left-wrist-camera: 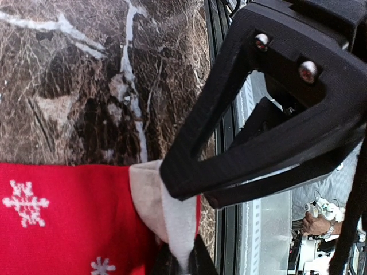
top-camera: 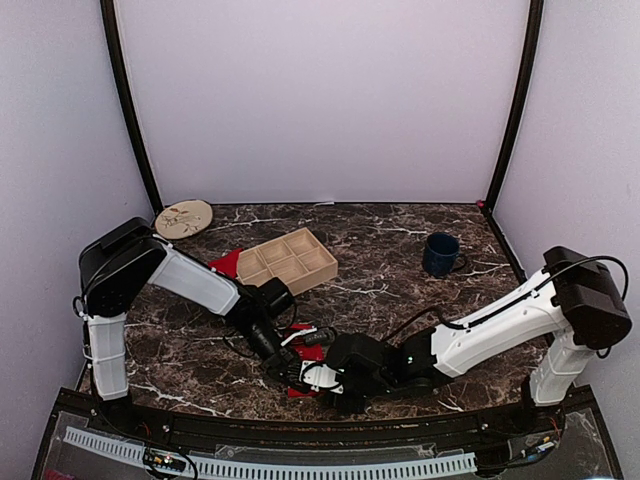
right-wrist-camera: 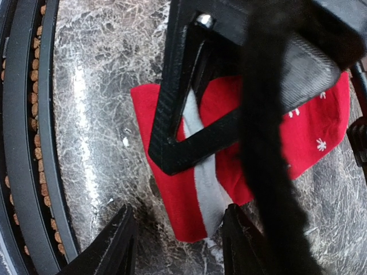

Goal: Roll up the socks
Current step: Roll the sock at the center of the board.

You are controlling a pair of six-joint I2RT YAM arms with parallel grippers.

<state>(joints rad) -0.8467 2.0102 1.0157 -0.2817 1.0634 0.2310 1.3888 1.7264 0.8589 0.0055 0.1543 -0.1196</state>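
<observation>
A red sock (left-wrist-camera: 69, 217) with white snowflakes lies flat on the marble table near the front edge; it also shows as the sock (top-camera: 318, 352) and the sock (right-wrist-camera: 189, 195). My left gripper (left-wrist-camera: 183, 264) is shut on its white cuff (left-wrist-camera: 172, 217), lifting that edge a little. My right gripper (right-wrist-camera: 180, 247) stands open at the sock's near end, one finger (right-wrist-camera: 117, 246) on bare marble, the other (right-wrist-camera: 241, 246) beside the white band, the sock's end between them. Both grippers meet over the sock, left gripper (top-camera: 288, 366) and right gripper (top-camera: 326, 380). A second red sock (top-camera: 226, 262) lies at the left side of the tray.
A wooden compartment tray (top-camera: 288, 262) sits behind the left arm. A dark blue mug (top-camera: 440, 254) stands at the back right. A round patterned plate (top-camera: 184, 218) lies in the back left corner. The table's black front rail (right-wrist-camera: 34, 143) runs close to the sock.
</observation>
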